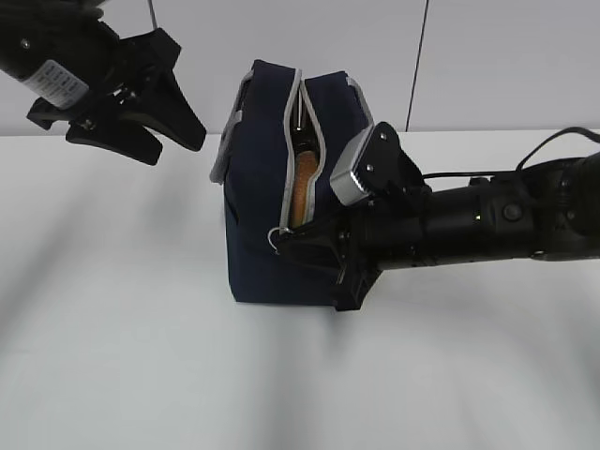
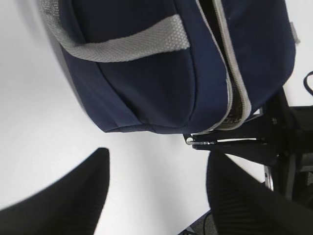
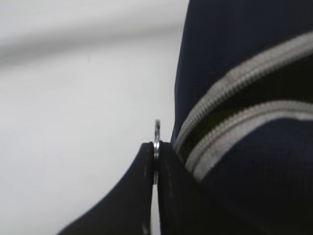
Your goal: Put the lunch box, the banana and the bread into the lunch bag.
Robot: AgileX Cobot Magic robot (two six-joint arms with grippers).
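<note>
The right gripper [image 3: 155,169] has its jaws pressed tight on the metal ring pull [image 3: 157,142] at the low end of the lunch bag's [image 1: 267,234] zipper. That ring is thin and slick, and seen edge-on between the jaws there is very little of it in the pinch. I'd judge the main risk is that it slips out the moment the arm tugs. If the pull goes off the line of the zipper track [image 3: 234,78], the slider could jam instead of running. The bag stands upright on the white table [image 1: 131,356] with nothing bracing it, so a hard drag might also tip it or slide it along. The left gripper [image 1: 173,127] hangs in the air up and to the left of the bag, jaws spread and holding nothing, so it gives no support.

The zipper is parted, leaving a long narrow slit down the bag's face. Through it I can see something orange-golden and speckled, most likely the bread [image 1: 302,187], sitting inside. The lunch box and the banana are nowhere on the table; whether they are in the bag I cannot tell through so narrow a gap.
</note>
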